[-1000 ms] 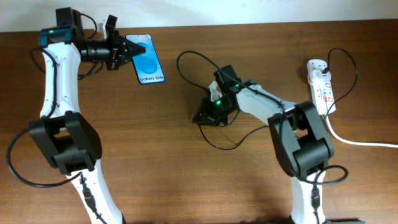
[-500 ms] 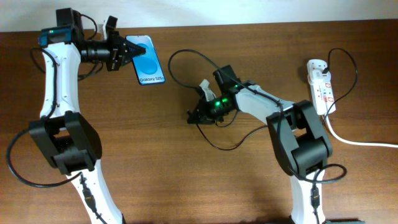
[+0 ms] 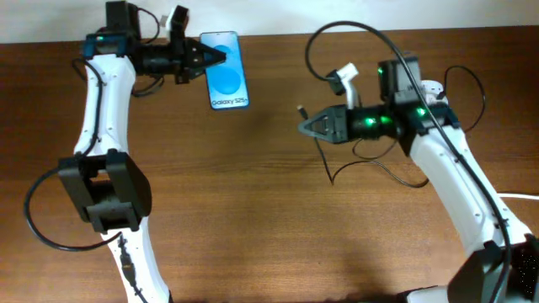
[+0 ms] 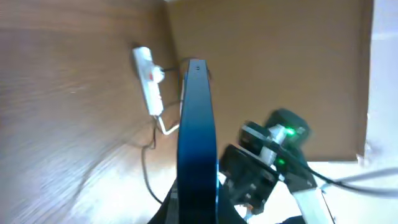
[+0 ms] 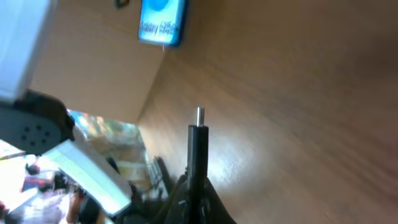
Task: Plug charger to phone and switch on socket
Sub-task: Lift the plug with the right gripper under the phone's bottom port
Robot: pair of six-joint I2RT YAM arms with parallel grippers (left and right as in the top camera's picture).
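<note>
The phone (image 3: 228, 71), with its blue screen up, is held by its left edge in my left gripper (image 3: 205, 59), which is shut on it at the back of the table. In the left wrist view the phone (image 4: 197, 124) shows edge-on between the jaws (image 4: 198, 208). My right gripper (image 3: 308, 127) is shut on the charger plug (image 5: 198, 146), whose metal tip points to the back and slightly left, some way off from the phone. The charger's thin black cable (image 3: 337, 27) hangs down from it. The socket (image 4: 148, 79) lies far right, mostly hidden under my right arm in the overhead view.
The socket's thick white cord (image 3: 515, 195) runs off the right edge. A small white part (image 3: 344, 78) sits on my right wrist. Slack black cable (image 3: 341, 172) hangs over the table's middle right. The wall runs along the table's back edge.
My left gripper has carried the phone to the right. My right gripper has lifted off the table with the charger plug, moved right, and now points left toward the phone.
</note>
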